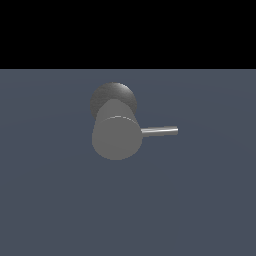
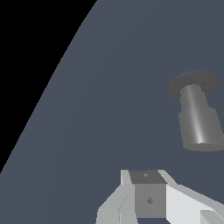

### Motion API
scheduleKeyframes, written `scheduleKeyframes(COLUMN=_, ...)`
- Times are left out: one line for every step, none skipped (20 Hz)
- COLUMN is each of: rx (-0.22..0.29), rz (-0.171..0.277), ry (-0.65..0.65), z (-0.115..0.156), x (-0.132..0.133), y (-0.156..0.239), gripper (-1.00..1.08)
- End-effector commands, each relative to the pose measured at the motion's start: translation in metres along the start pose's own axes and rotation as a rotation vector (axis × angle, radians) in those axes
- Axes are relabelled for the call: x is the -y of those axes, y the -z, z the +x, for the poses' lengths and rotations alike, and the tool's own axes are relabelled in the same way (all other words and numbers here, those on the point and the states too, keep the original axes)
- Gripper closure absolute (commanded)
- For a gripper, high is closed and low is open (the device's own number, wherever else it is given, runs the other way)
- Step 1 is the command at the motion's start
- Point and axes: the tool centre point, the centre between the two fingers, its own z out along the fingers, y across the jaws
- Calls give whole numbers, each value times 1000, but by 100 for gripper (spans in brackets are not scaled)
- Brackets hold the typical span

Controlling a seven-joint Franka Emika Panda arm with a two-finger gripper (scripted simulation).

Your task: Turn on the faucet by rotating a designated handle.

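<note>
We see the faucet [image 1: 116, 131] alone on the floor, its handle [image 1: 160, 131] jutting toward the exterior view's right. Our gripper [image 2: 149, 199] hangs well apart; whether it is released or clenched, we cannot tell. Approaching blind, we risk striking the body, since the wrist view hides the handle.

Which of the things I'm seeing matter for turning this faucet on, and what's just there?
For the job:
- faucet
- handle, the thin rod jutting toward the exterior view's right
- gripper, apart from the faucet

Just there:
- grey-blue floor
</note>
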Motion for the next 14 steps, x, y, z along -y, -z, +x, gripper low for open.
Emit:
scheduleKeyframes(rx=-5, rz=11, ry=1, z=1, x=-1, y=2, gripper=108)
scheduleKeyframes(rx=-4, rz=13, ry=2, z=0, x=-3, y=2, gripper=108)
scheduleKeyframes(rx=-1, rz=13, ry=3, z=0, x=-5, y=2, gripper=108)
scheduleKeyframes(rx=2, rz=12, ry=5, z=-1, x=-7, y=2, gripper=108)
scheduleKeyframes(rx=7, rz=10, ry=7, z=-2, x=-10, y=2, gripper=108)
scheduleKeyframes(rx=11, rz=7, ry=8, z=-3, x=-12, y=2, gripper=108)
scheduleKeyframes(rx=15, rz=5, ry=9, z=-4, x=-14, y=2, gripper=108)
scheduleKeyframes(rx=18, rz=4, ry=10, z=-5, x=-15, y=2, gripper=108)
scheduleKeyframes(rx=19, rz=3, ry=10, z=-5, x=-15, y=2, gripper=108)
scheduleKeyframes(rx=19, rz=2, ry=10, z=-5, x=-15, y=2, gripper=108)
scheduleKeyframes(rx=18, rz=3, ry=10, z=-5, x=-15, y=2, gripper=108)
scheduleKeyframes(rx=16, rz=4, ry=10, z=-4, x=-14, y=2, gripper=108)
scheduleKeyframes(rx=14, rz=6, ry=9, z=-4, x=-14, y=3, gripper=108)
scheduleKeyframes(rx=12, rz=10, ry=9, z=-4, x=-14, y=3, gripper=108)
